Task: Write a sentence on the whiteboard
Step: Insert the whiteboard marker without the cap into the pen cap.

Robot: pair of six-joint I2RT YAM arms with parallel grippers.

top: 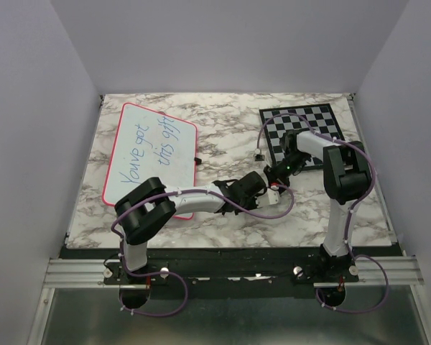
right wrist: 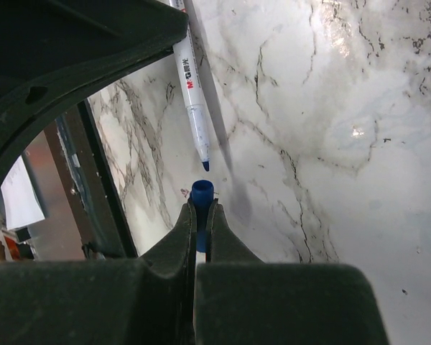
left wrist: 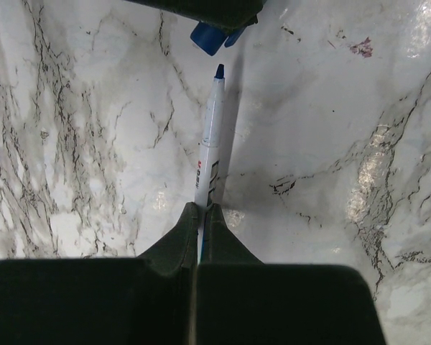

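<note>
In the top view, the whiteboard (top: 136, 188) lies on the left half of the marble table (top: 223, 140), running from the upper left towards the lower left. The sentence (top: 147, 147) runs along it in two blue lines. A chessboard (top: 317, 121) sits at the upper right. The left arm (top: 194, 194) stretches from the lower left across the board's lower corner to mid-frame. The right arm (top: 341, 180) folds back from the lower right, and the two wrists meet over bare marble, between whiteboard and chessboard.

In the left wrist view, the left gripper (left wrist: 201, 212) at bottom centre pinches the white barrel of a marker (left wrist: 210, 151). Its bare blue tip points up the frame. A blue cap (left wrist: 206, 37) hangs just beyond the tip at the top edge, apart from it.

In the right wrist view, the right gripper (right wrist: 201, 210) at bottom centre clamps the cap (right wrist: 202, 192), with its open mouth facing up. The marker (right wrist: 189, 79) slants down from the upper left, and its tip stops just short of the cap.
</note>
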